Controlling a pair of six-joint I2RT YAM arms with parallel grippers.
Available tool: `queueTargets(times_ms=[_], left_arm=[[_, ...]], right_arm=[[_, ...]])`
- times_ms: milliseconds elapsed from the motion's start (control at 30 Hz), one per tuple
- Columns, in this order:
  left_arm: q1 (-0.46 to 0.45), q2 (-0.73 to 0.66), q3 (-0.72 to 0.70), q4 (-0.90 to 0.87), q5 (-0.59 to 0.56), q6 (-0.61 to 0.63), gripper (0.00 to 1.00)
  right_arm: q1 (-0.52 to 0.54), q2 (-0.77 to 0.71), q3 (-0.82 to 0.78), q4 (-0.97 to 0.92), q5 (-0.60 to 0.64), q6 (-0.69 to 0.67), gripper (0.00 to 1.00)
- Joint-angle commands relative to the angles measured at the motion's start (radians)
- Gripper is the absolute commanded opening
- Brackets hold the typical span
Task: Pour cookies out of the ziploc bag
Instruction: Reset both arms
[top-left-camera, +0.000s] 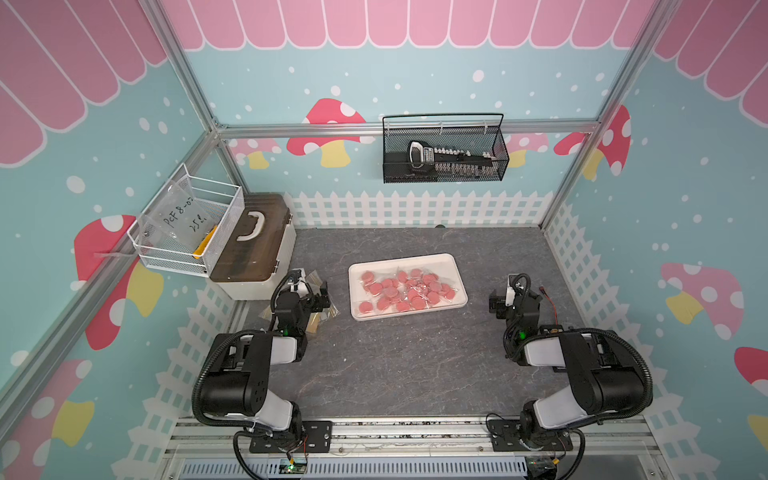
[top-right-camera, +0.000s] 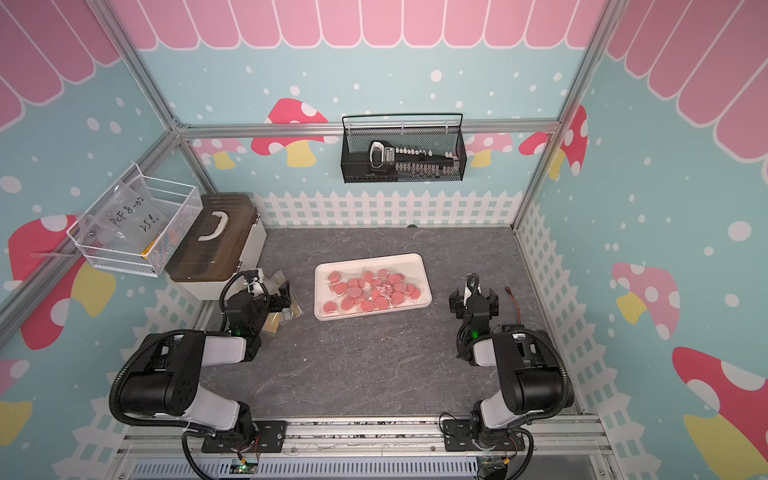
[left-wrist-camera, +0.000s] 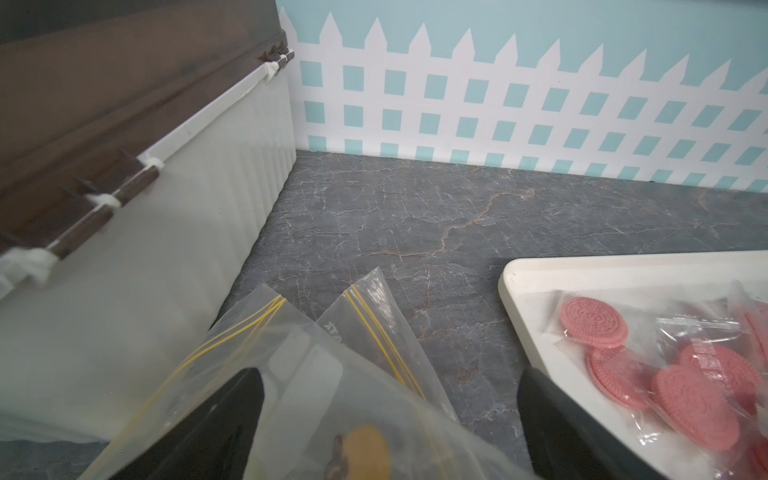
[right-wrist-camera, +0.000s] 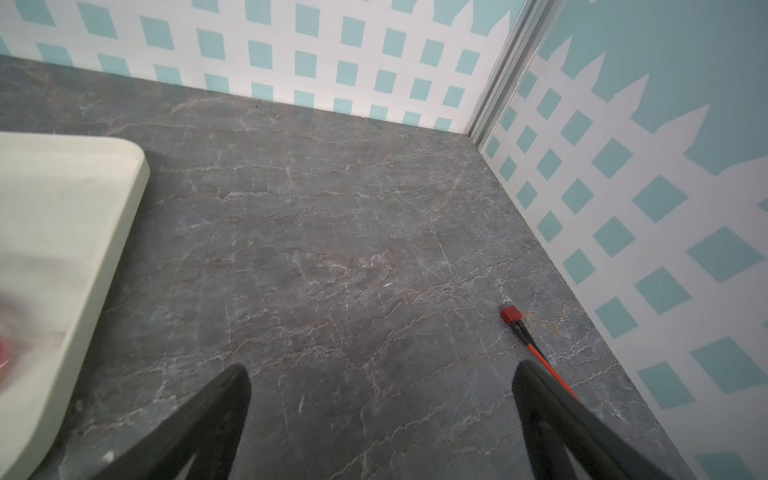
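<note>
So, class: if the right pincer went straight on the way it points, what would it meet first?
The right pincer likely meets bare tabletop first, between the white tray and the red-tipped cable; depth is unclear.

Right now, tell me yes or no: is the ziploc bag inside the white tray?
No, the ziploc bag lies on the table beside the white tray.

Clear ziploc bag with yellow seal lines (top-left-camera: 313, 277) lies largely hidden under the black left arm (top-left-camera: 289, 311); white rectangular plastic tray (right-wrist-camera: 62, 216) runs off-frame in the right wrist view, contents blurred.
</note>
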Motion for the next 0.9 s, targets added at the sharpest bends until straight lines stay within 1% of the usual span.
queueTargets(times_ms=[0, 867], left_arm=[[0.007, 0.007, 0.015, -0.005, 0.017, 0.022, 0.99], [0.001, 0.005, 0.016, -0.010, 0.003, 0.026, 0.99]], right_arm=[[-0.011, -0.002, 0.009, -0.017, -0.002, 0.019, 0.99], [-0.011, -0.002, 0.008, -0.015, -0.002, 0.019, 0.99]])
